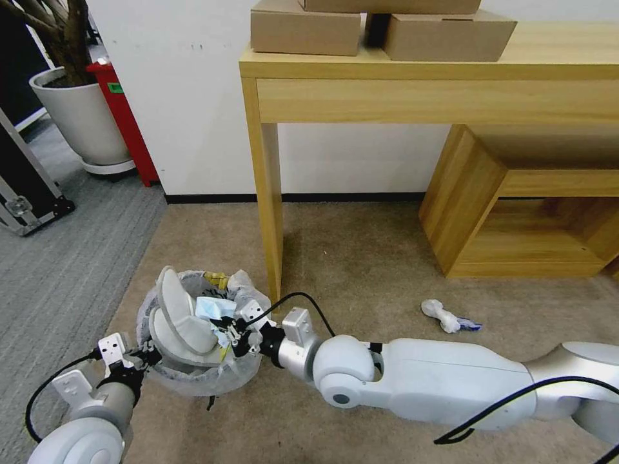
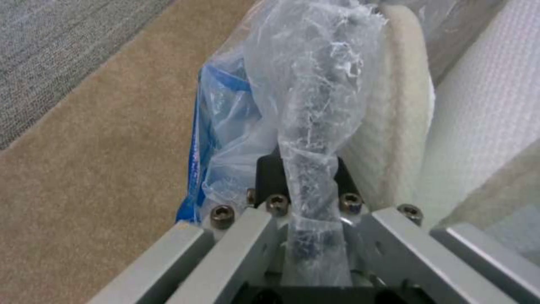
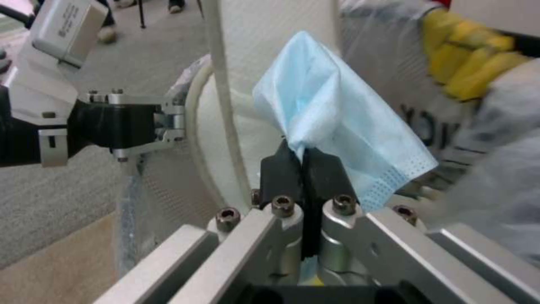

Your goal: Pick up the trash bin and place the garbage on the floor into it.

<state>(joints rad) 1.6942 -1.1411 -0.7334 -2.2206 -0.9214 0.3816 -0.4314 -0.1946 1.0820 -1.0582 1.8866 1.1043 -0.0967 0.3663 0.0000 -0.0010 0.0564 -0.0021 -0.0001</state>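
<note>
The trash bin [image 1: 193, 380], lined with a crinkly white bag, is at the lower left on the tan carpet. My left gripper [image 1: 145, 356] is shut on its bagged rim [image 2: 315, 105]. White slippers [image 1: 177, 316] stick up out of the bin, beside something yellow [image 3: 467, 55]. Over the bin's opening, my right gripper [image 1: 229, 335] is shut on a light blue face mask [image 3: 337, 114]. A crumpled white piece of garbage [image 1: 442, 314] with a blue bit lies on the floor to the right. The left gripper [image 3: 168, 126] also appears in the right wrist view, at the rim.
A wooden desk leg [image 1: 267, 206] stands just behind the bin. A low wooden shelf unit [image 1: 516, 212] sits under the desk at right. Cardboard boxes [image 1: 303, 29] rest on the desk. A potted plant [image 1: 80, 116] and a black case [image 1: 26, 187] are at far left.
</note>
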